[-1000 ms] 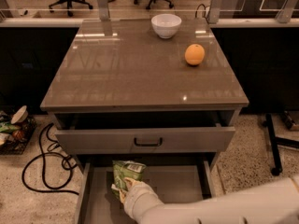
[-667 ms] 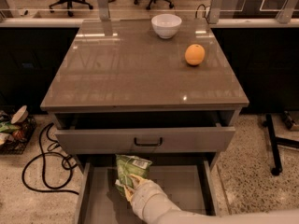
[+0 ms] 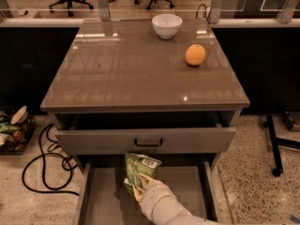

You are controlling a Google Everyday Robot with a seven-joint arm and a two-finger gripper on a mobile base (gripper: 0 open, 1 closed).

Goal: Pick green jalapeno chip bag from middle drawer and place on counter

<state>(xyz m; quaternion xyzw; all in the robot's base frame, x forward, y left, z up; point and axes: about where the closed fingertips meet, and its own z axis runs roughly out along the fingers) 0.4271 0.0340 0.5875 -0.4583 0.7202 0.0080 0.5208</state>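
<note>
One gripper, fingers clasping the green jalapeno chip bag, print unreadable, hangs above the middle drawer.

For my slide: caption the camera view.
Gripper holds the green jalapeno chip bag over the open middle drawer, below the counter.

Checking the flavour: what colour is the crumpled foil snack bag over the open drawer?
Green and white, camera view; gripper holds the crumpled foil snack bag from below.
</note>
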